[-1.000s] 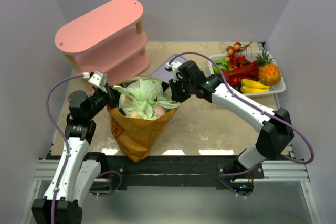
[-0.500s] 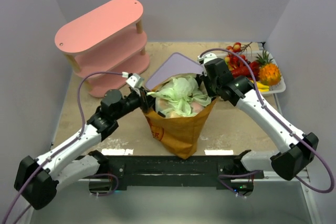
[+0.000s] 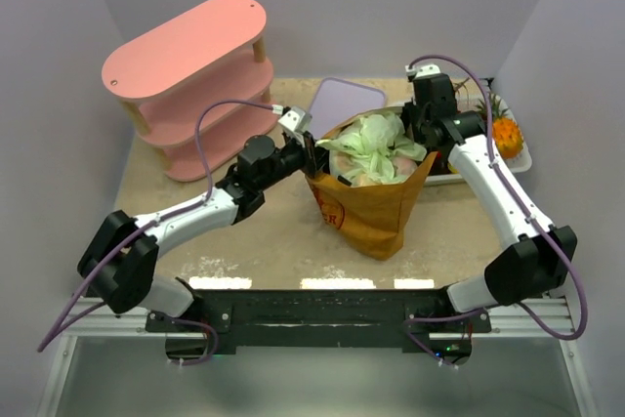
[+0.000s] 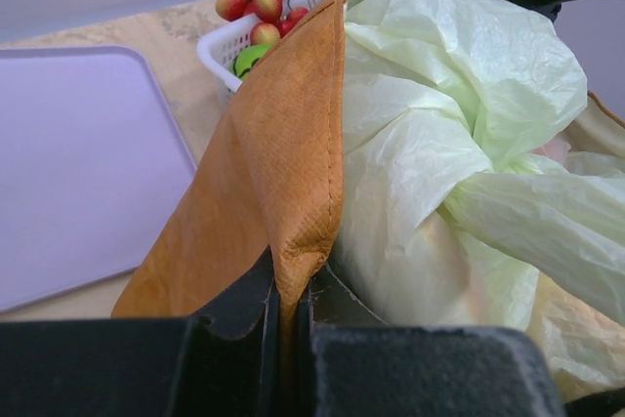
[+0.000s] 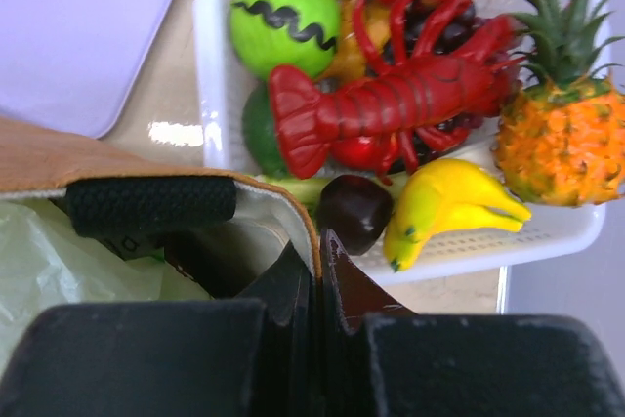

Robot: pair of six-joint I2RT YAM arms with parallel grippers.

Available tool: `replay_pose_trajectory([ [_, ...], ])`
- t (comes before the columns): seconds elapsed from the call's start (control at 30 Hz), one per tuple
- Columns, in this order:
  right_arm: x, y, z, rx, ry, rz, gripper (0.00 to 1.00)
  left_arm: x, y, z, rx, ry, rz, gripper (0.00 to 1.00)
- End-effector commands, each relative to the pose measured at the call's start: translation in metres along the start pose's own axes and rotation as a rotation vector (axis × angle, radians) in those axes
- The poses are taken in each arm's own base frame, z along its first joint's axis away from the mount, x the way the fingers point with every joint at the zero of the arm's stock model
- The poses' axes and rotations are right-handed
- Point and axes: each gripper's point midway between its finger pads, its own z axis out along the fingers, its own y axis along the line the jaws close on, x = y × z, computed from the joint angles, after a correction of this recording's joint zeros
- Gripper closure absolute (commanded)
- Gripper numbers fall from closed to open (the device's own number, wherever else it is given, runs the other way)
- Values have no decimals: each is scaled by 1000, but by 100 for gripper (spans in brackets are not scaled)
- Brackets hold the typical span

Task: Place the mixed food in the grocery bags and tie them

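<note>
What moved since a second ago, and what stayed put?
The brown bag, with the green bag inside, slid to the robot's right and now sits beside the fruit basket. The left gripper and right gripper went along with it, each pinching its rim. The shelf and fruit basket stayed put, but the purple tray shifted toward the back.

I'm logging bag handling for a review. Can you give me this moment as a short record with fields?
bag: brown paper bag, upright, mouth open
inside: pale-green plastic bag, bunched at the top
left gripper: shut on the rim, pink shelf side
right gripper: shut on the rim, white basket side
behind: lavender tray
basket holds: toy lobster, pineapple
</note>
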Motion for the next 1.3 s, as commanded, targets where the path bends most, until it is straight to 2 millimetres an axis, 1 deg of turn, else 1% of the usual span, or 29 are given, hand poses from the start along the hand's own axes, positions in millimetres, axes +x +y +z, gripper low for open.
replay_pose_trajectory([
  [0.0, -67, -69, -16, 211, -220, 118, 100, -89, -29, 13, 95, -264, 87, 100],
  [0.07, -62, -72, -9, 226, -193, 113, 98, -83, -27, 18, 95, -243, 79, 100],
  [0.1, -60, -71, -7, 226, -185, 112, 93, -79, -27, 19, 95, -227, 75, 100],
  [0.13, -58, -71, -5, 225, -176, 110, 88, -79, -26, 19, 91, -225, 75, 88],
  [0.17, -55, -68, -4, 213, -167, 113, 84, -78, -25, 18, 86, -220, 74, 80],
  [0.2, -54, -69, -4, 218, -165, 123, 71, -76, -24, 17, 79, -209, 74, 71],
  [0.23, -53, -68, -6, 216, -163, 131, 66, -77, -22, 17, 67, -208, 82, 55],
  [0.27, -49, -66, -6, 204, -151, 134, 58, -80, -22, 14, 60, -212, 88, 48],
  [0.3, -50, -66, -10, 194, -161, 142, 35, -79, -19, 13, 42, -205, 92, 40],
  [0.4, -53, -62, -20, 150, -191, 155, 17, -83, -14, 8, 6, -207, 113, 12],
  [0.43, -56, -61, -23, 136, -203, 159, 14, -89, -14, 5, -4, -222, 126, 8],
  [0.5, -61, -58, -31, 96, -227, 167, 11, -92, -14, 2, -10, -225, 132, 1],
  [0.6, -71, -54, -46, 44, -270, 193, 6, -109, -17, -8, -21, -259, 148, 0],
  [0.7, -77, -50, -59, -4, -302, 260, 4, -114, -9, -15, -79, -241, 142, 0],
  [0.73, -81, -49, -70, -31, -334, 280, 3, -123, -2, -24, -134, -256, 132, 0],
  [0.77, -83, -46, -77, -63, -355, 307, 3, -117, 8, -30, -187, -217, 115, 0],
  [0.8, -81, -41, -78, -91, -361, 319, 3, -119, 20, -37, -231, -210, 95, 0],
  [0.83, -89, -36, -97, -160, -426, 335, 2, -128, 26, -51, -267, -226, 80, 0],
  [0.87, -90, -31, -102, -199, -447, 355, 1, -118, 38, -61, -310, -176, 59, 0],
  [0.9, -89, -24, -104, -237, -476, 365, 1, -128, 52, -79, -359, -199, 27, 0],
  [0.93, -89, -23, -121, -279, -521, 398, 1, -120, 63, -90, -401, -161, 16, 0],
  [0.97, -87, -23, -126, -288, -541, 413, 1, -121, 70, -100, -437, -155, 21, 0],
  [1.0, -81, -22, -123, -287, -547, 428, 1, -128, 76, -114, -502, -163, 46, 0],
  [1.03, -79, -29, -137, -279, -593, 457, 1, -113, 82, -124, -551, -95, 49, 0],
  [1.07, -76, -30, -139, -279, -608, 463, 1, -117, 85, -132, -586, -94, 55, 0],
  [1.1, -69, -27, -134, -279, -610, 464, 1, -120, 90, -144, -643, -102, 62, 0],
  [1.13, -66, -28, -137, -282, -625, 471, 1, -114, 93, -151, -674, -70, 67, 0],
  [1.17, -62, -31, -141, -273, -636, 482, 1, -114, 94, -156, -690, -63, 75, 0],
  [1.27, -49, -33, -136, -244, -626, 499, 1, -110, 99, -169, -740, -31, 90, 0],
])
